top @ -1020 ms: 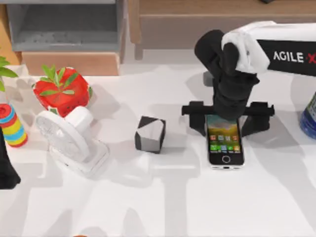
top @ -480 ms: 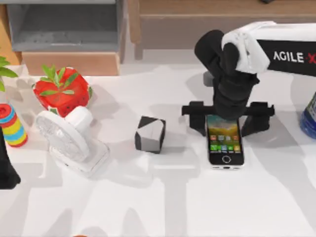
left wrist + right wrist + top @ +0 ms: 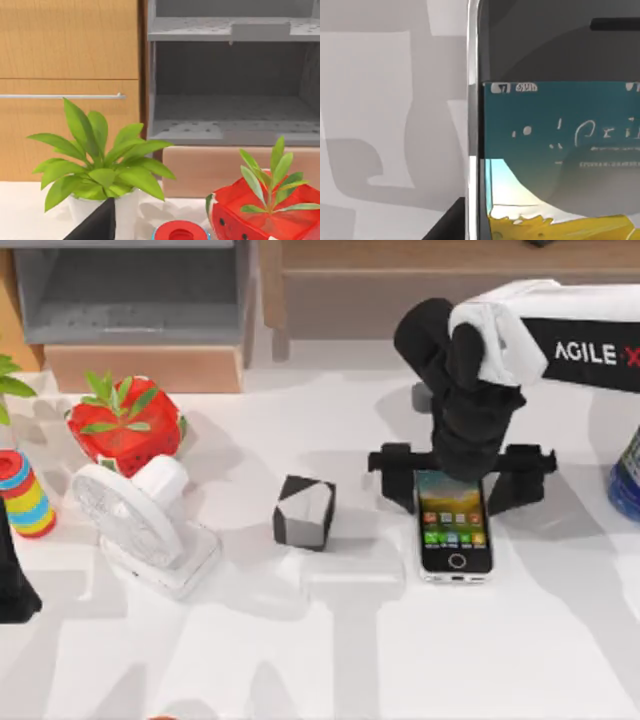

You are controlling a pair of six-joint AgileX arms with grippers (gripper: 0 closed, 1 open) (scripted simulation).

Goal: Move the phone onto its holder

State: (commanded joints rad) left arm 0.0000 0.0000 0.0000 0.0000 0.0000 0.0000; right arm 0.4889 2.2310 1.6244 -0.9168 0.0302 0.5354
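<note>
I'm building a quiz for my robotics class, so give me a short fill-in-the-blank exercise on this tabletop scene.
1. The phone lies flat with its lit screen facing ____.
2. The right end effector has its fingers closed on either side of the phone's ____ end.
3. The black-and-white holder sits to the phone's ____ in the top view.

Missing words: up; top; left

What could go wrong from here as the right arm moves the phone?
The right gripper is closed on the far end of the phone, which lies flat on the table: lifting from there could tilt it or let it slip. The black-and-white holder stands close and could be knocked.
</note>
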